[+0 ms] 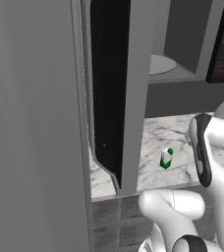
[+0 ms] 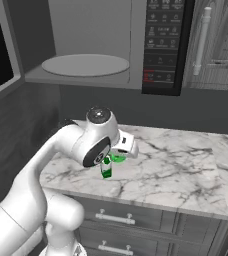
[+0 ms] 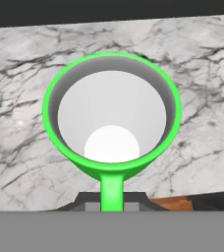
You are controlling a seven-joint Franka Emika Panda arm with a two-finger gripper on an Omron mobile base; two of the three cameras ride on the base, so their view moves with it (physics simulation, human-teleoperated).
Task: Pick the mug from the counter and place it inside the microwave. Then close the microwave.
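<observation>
Marble counter [image 2: 176,165], white with grey veins, runs over grey drawer fronts [image 2: 136,220] beneath an open microwave [image 2: 86,45]. Left of the end effector [image 3: 112,204], the microwave's black glass door [image 1: 109,88] stands swung out, edge-on in the left base view. Above and behind the end effector, the white round plate [image 2: 85,65] lies in the cavity, with the dark button panel [image 2: 163,45] to its right. End effector closed narrowly on the handle of the green mug [image 3: 112,113], whose open mouth faces the hand camera, over the counter. Small green-and-white carton [image 1: 166,158] stands on the counter just beside the end effector.
</observation>
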